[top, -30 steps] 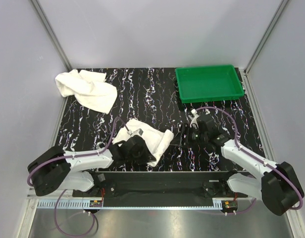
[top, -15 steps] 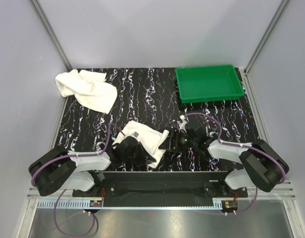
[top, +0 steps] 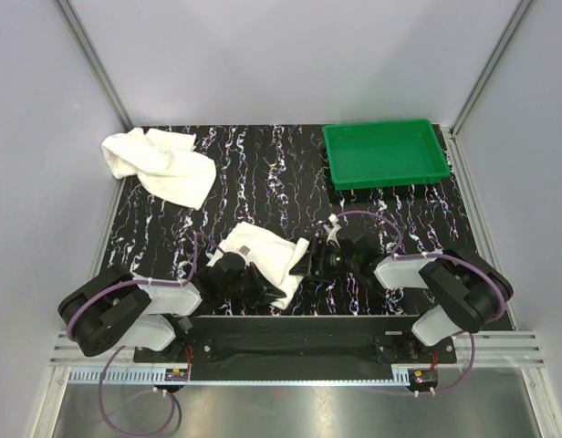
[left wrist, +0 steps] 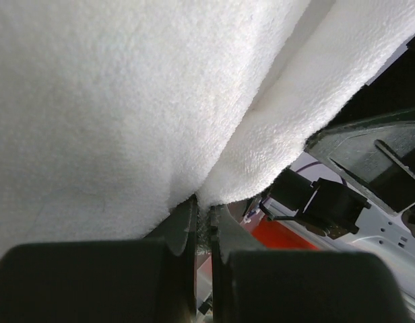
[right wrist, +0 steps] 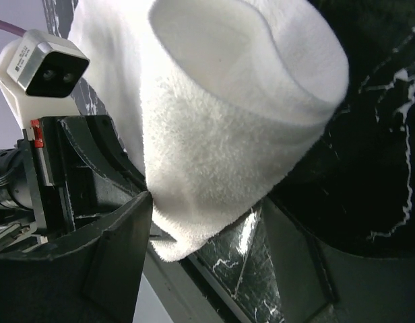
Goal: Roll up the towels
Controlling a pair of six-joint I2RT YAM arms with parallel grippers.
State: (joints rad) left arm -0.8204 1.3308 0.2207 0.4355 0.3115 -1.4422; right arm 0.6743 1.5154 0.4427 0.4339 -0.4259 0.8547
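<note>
The smaller white towel (top: 267, 254) lies partly rolled near the front of the table, between my two grippers. My left gripper (top: 260, 288) is shut on a fold of the smaller towel (left wrist: 160, 101) at its near edge; in the left wrist view my left gripper (left wrist: 205, 214) has cloth pinched between the closed jaws. My right gripper (top: 306, 264) is open at the towel's right end. In the right wrist view the looped end of the smaller towel (right wrist: 228, 134) hangs between the spread fingers of my right gripper (right wrist: 207, 235), brushing the left finger (right wrist: 120, 249). The larger towel (top: 162, 164) lies crumpled at the back left.
A green plastic tray (top: 334, 155) stands at the back right corner. The black marbled tabletop (top: 281, 182) is bordered by grey walls and metal frame posts. The black base rail (top: 290, 333) runs along the near edge.
My right arm has swung left and its jaws have opened wider around the small towel's right end. The left gripper and the towel have shifted slightly, the towel more bunched.
</note>
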